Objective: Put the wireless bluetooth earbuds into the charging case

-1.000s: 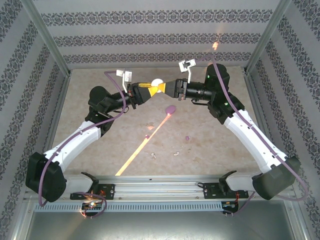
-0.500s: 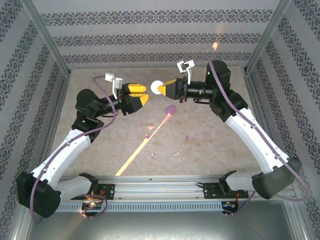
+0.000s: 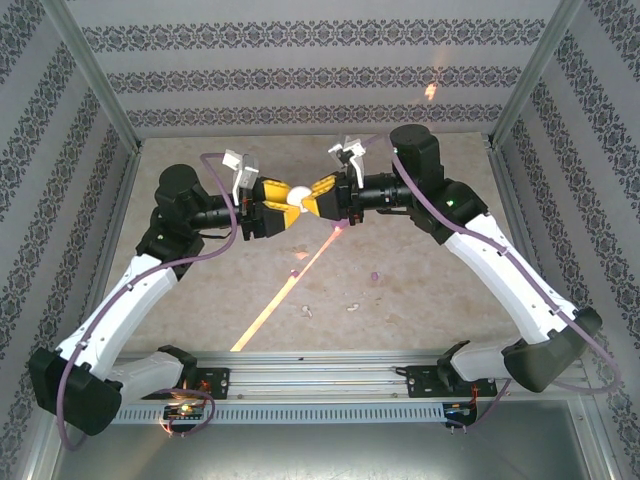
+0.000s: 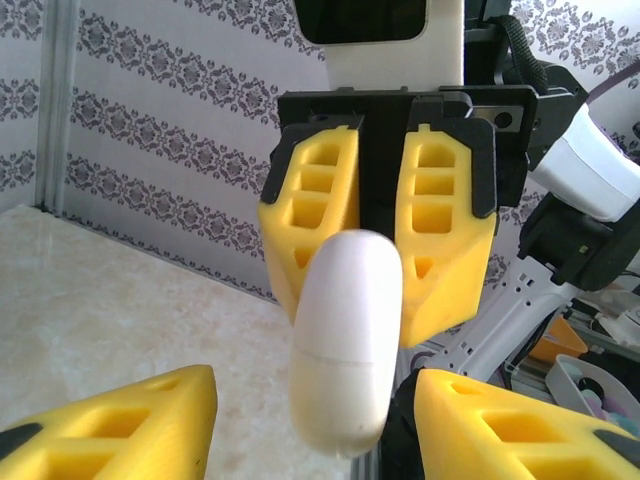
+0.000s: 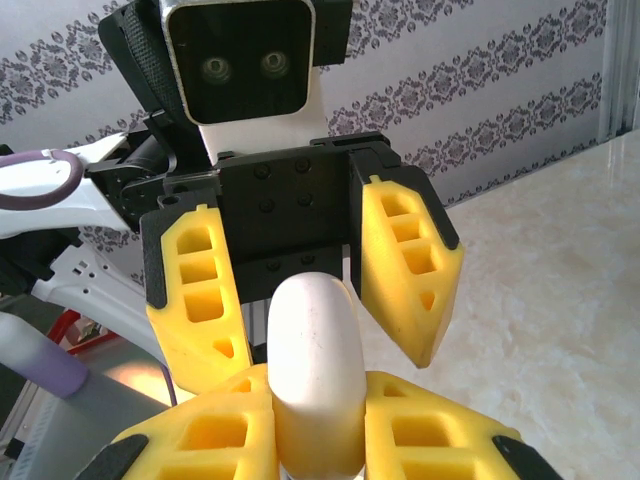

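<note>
Fingers [image 5: 225, 430] of the right gripper [image 3: 310, 193] clamp a white oval plastic charging case [image 3: 296, 196] in mid-air; the left gripper [image 3: 284, 196] has its fingers apart, flanking the case's free end. Purple earbuds [image 3: 375, 275] and whitish earbuds [image 3: 307, 311] lie on the beige table [image 3: 420, 290] at five to six o'clock of it.

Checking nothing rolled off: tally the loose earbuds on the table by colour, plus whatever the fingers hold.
Whitish earbuds: 2
Purple earbuds: 2
White charging case, held: 1
Total: 5
</note>
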Robot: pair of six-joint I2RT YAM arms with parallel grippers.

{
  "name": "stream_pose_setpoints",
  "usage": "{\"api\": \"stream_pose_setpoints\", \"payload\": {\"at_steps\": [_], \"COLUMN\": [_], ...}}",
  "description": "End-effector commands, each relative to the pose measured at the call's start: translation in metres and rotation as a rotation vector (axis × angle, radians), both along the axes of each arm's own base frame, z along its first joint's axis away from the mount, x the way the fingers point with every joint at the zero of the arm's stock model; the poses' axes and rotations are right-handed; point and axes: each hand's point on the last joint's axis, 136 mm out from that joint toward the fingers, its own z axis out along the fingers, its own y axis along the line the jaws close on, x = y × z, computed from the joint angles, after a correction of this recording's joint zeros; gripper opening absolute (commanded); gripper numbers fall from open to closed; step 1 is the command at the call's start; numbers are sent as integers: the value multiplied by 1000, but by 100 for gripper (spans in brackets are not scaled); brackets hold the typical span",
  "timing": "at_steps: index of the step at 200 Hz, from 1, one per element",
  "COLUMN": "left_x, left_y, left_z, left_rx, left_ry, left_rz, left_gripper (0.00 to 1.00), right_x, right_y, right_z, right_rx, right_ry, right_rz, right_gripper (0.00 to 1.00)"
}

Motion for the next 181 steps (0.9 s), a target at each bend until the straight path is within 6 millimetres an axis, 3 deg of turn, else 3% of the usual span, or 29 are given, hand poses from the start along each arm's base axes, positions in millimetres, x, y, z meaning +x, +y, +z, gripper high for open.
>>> {"api": "stream_pose_setpoints", "payload": {"at_steps": [1, 25, 52, 93, 106, 131, 181], "left_x": [-6, -6, -7, -7, -10, -15, -13], "left_y": [-1, -2, -2, 1, 2, 5, 9], "left_z": [8, 6, 1, -8, -8, -14, -33], "left_rx": [-25, -23, -11, 25, 23, 45, 95], "left_ry": [-30, -19, -10, -57, -111, -188, -200], "left_rz": [-50, -62, -65, -32, -33, -19, 28], "left_gripper": [46, 29, 17, 9, 0, 0, 0], "right_x": [-9, -9, -9, 1, 8, 32, 56], "right_y": [3, 2, 3, 4, 5, 6, 6], "right_z": [8, 8, 8, 4, -1, -19, -44], "right_rx": [11, 8, 13, 21, 10, -19, -54], "right_ry": [-48, -54, -48, -2, 24, 116, 253], "right_rz": [46, 41, 41, 12, -16, -115, -209], "right_gripper": [8, 8, 9, 30, 35, 38, 44]}}
